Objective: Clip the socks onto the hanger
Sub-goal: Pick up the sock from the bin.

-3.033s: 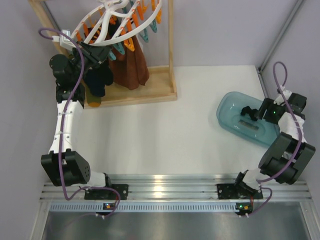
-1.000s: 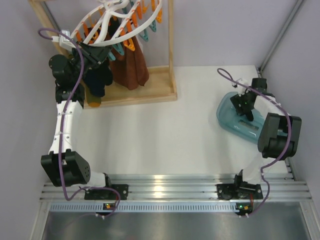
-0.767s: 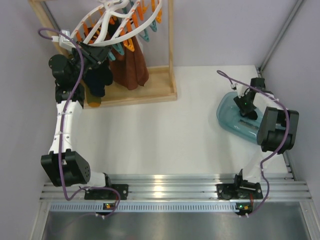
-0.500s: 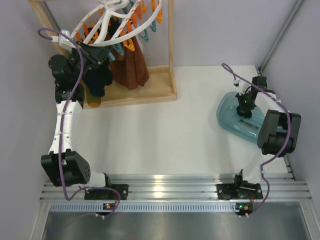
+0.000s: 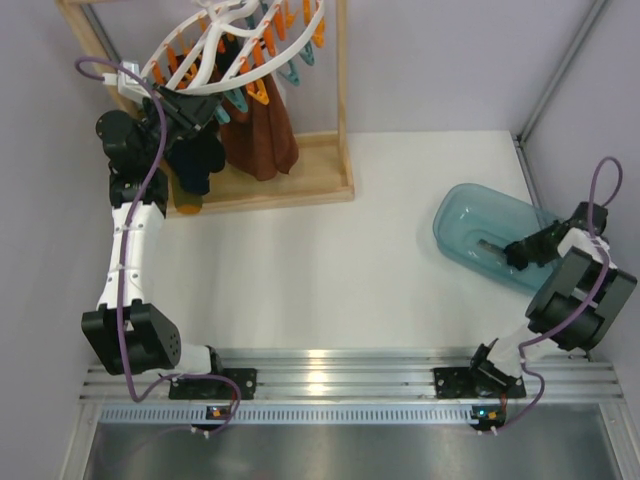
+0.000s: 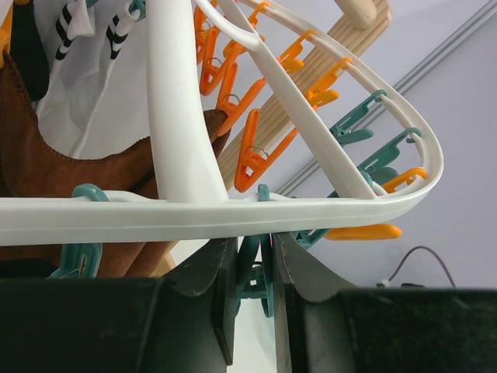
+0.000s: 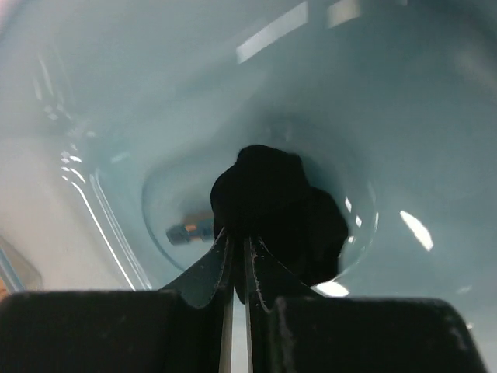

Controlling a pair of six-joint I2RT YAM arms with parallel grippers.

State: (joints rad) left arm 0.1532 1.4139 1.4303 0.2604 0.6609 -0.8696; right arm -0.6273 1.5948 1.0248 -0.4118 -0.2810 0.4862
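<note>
The round white hanger, ringed with orange and teal clips, hangs from the wooden frame at the back left. My left gripper is under its rim. In the left wrist view the left gripper is shut on a teal clip just below the white rim. Black socks hang below the hanger. At the right, my right gripper reaches into the blue tub. Seen from the right wrist, the right gripper is shut on a black sock over the tub floor.
Rust-brown cloth pieces hang beside the black socks inside the wooden frame, whose base rests on the table. White striped fabric shows at the upper left of the left wrist view. A wall rail runs close behind the right arm.
The right gripper went from open to shut on a black sock in the tub, and the arm swung back toward the right side of the tub. The left arm has not moved.
</note>
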